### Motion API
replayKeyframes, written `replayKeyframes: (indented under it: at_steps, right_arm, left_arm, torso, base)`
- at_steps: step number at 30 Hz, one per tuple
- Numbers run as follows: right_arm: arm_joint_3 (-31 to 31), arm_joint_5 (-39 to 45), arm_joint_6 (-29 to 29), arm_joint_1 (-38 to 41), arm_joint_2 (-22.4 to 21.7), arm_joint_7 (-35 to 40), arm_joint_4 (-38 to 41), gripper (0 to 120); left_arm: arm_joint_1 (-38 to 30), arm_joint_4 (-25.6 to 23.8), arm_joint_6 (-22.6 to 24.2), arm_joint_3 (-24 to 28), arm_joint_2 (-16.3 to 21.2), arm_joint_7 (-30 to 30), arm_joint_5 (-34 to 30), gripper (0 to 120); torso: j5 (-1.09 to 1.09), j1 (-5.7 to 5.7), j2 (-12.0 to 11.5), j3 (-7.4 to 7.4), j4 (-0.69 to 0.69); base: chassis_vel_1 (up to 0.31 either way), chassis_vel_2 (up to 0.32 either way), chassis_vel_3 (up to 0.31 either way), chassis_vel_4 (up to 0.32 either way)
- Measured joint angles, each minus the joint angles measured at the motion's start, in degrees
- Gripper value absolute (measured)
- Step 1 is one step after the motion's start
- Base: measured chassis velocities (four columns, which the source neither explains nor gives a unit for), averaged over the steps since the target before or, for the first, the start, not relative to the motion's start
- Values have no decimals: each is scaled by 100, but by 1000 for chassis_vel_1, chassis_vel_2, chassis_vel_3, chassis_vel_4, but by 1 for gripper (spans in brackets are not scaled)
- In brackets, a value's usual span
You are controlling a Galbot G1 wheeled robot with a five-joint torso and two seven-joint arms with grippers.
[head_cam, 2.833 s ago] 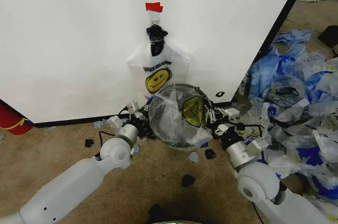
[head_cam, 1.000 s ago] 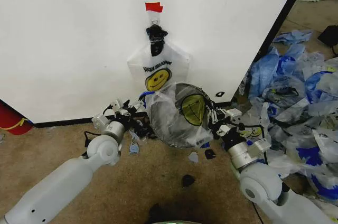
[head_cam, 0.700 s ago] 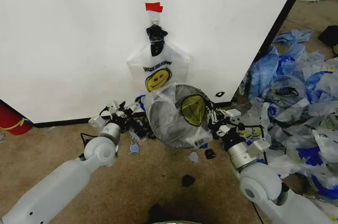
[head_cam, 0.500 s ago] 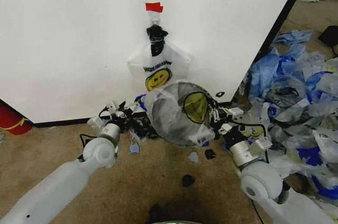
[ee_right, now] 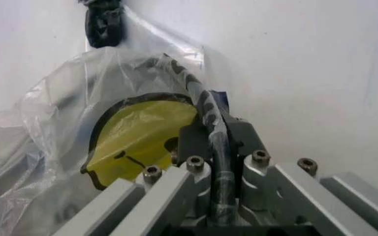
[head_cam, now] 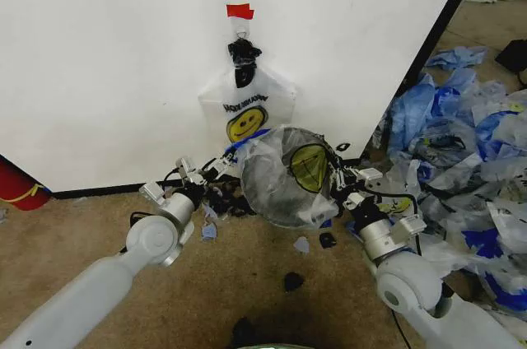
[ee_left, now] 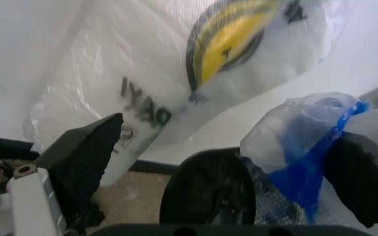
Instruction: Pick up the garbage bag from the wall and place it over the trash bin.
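A thin translucent white garbage bag (head_cam: 284,176) with a yellow smiley face was draped over the small round black wire-mesh trash bin (head_cam: 276,201), which stood on the carpet close against the large plain white wall (head_cam: 115,61). A second white smiley bag (head_cam: 246,109) with dark lettering, too blurred to read, hung from a hook under a small red tape piece (head_cam: 240,11). The left gripper (head_cam: 212,174), at the bin's left, had its jaws spread wide, a blue handle loop (ee_left: 310,157) against one finger. The right gripper (head_cam: 339,174), at the bin's right rim, was clamped on bag and wire. A heap of mostly blue plastic bags (head_cam: 461,143) lay to the far right.
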Motion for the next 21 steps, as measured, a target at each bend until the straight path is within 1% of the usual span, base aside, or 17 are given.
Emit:
replayKeyframes:
  at_steps: [3, 7, 12, 17, 19, 21]
  right_arm:
    - [-20, -33, -1, 0, -3, -2, -72, 0]
    - [-54, -60, 0, 43, -7, -14, -168, 0]
    - [-85, -63, 4, 83, -8, -19, -253, 0]
    - [-87, -63, 19, 101, 19, -22, -321, 0]
    - [-88, -67, 22, 111, 47, -4, -349, 0]
    - [-85, -110, 26, 121, 82, 52, -387, 0]
  left_arm:
    - [28, 23, 120, -7, 66, 117, 80, 100]
    - [112, -64, 363, 2, 196, 246, 178, 100]
    - [159, -118, 498, 18, 361, 378, 260, 100]
    - [348, -211, 488, -49, 424, 519, 353, 100]
    - [402, -216, 357, -122, 401, 520, 409, 100]
    - [450, -218, 128, -255, 385, 480, 479, 100]
  torso:
    - [1, 0, 0, 0, 0]
    - [-1, 0, 0, 0, 0]
    - [1, 0, 0, 0, -1]
    - [-1, 0, 0, 0, 0]
    - [1, 0, 0, 0, 0]
    - [-2, 0, 0, 0, -1]
  base:
    - [0, 0, 0, 0]
    - [0, 0, 0, 0]
    - [0, 0, 0, 0]
    - [0, 0, 0, 0]
    - [0, 0, 0, 0]
    - [0, 0, 0, 0]
